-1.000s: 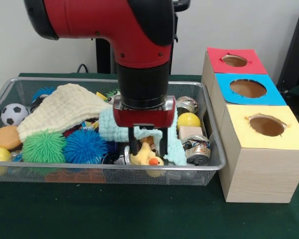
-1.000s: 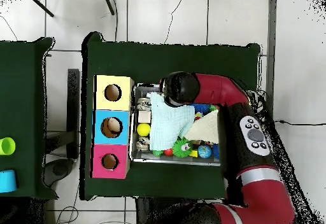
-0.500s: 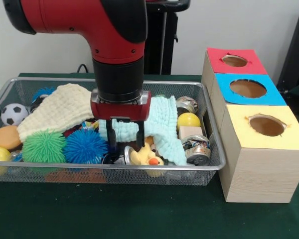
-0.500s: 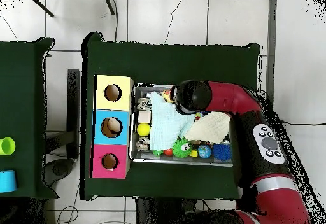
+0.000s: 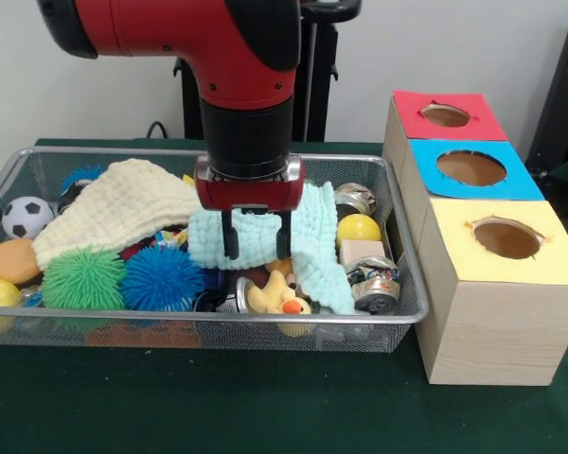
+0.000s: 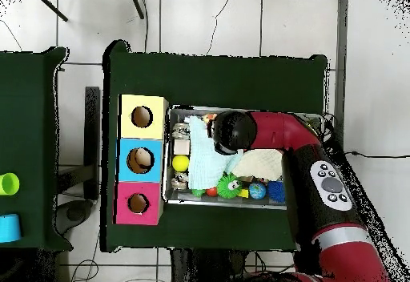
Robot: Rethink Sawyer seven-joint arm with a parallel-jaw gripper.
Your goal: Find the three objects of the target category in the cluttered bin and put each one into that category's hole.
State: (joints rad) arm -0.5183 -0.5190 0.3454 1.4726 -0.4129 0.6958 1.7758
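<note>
A wire bin holds mixed toys. My gripper hangs open over its middle, in front of a light blue cloth, with nothing between the fingers. Just below it lie a yellow rubber duck and a metal can. To the right stand three boxes with holes: red, blue and yellow. From overhead the arm's head covers the gripper above the bin.
A cream cloth drapes over the bin's left half. Green and blue spiky balls, a soccer ball, an orange ball, a yellow ball, a wooden block and cans lie around.
The gripper has moved away from the duck, swung to the left, then come partly back to the right. It stays open and empty; the blue cloth now shows more.
</note>
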